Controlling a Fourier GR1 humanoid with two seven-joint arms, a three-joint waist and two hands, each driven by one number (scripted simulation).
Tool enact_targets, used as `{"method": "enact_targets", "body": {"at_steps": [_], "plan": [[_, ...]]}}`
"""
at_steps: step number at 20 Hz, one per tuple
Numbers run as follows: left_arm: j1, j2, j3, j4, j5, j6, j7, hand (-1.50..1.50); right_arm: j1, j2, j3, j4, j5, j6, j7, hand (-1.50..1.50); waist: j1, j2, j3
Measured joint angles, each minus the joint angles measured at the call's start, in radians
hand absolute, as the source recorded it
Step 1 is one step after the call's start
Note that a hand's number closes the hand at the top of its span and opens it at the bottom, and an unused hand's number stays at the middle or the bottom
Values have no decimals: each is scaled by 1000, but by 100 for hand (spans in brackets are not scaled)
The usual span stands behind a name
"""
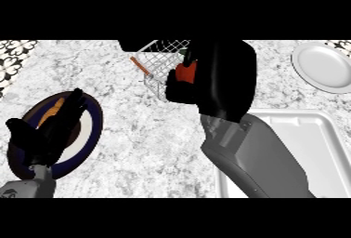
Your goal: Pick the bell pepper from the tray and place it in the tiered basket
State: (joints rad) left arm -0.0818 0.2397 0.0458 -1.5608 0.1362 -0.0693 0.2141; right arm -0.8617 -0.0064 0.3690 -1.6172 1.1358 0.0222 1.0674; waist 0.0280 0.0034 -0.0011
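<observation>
The worktop [151,139] is pale speckled stone. On it rest a white tray [322,139] at the right, a white plate [322,65] at the far right corner, a wire tiered basket [161,60] at the far middle, and a dark-rimmed plate [93,125] at the left.

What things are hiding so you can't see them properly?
All in the head view:
- Bell pepper: only a red patch shows; the right hand curls round it.
- Tiered basket: right side hidden behind that hand.
- Dark-rimmed plate: the open left hand covers its middle and most of an orange thing.
- Tray: left part under the right forearm.
</observation>
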Motion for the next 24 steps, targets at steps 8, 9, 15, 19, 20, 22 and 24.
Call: {"method": "enact_targets", "body": {"at_steps": [8, 9, 15, 19, 20, 22, 24], "plan": [[3, -12, -4, 0, -9, -3, -6, 0, -227, 1, -45, 336, -117, -102, 5, 150, 8, 1, 0], [1, -14, -3, -3, -9, -1, -5, 0, -231, 1, -48, 378, -125, -127, -4, 150, 9, 2, 0], [9, -24, -12, -17, -26, 8, 5, 0, -300, 1, -47, 573, -193, -232, -20, 150, 9, 2, 0], [-2, -34, -11, -12, -33, 15, 7, 0, -339, 1, -15, 691, -227, -301, -39, 150, 8, 3, 0], [-6, -25, -2, -3, -27, 5, 5, 0, -349, 1, -22, 727, -229, -322, -52, 150, 9, 3, 0], [-4, -21, -2, -12, -26, -1, 11, 0, -368, 1, -10, 786, -234, -364, -60, 150, 11, 4, 0], [-9, -16, 3, -18, -17, -10, 23, 0, -387, 1, 6, 852, -243, -406, -68, 150, 18, 6, 0]]}}
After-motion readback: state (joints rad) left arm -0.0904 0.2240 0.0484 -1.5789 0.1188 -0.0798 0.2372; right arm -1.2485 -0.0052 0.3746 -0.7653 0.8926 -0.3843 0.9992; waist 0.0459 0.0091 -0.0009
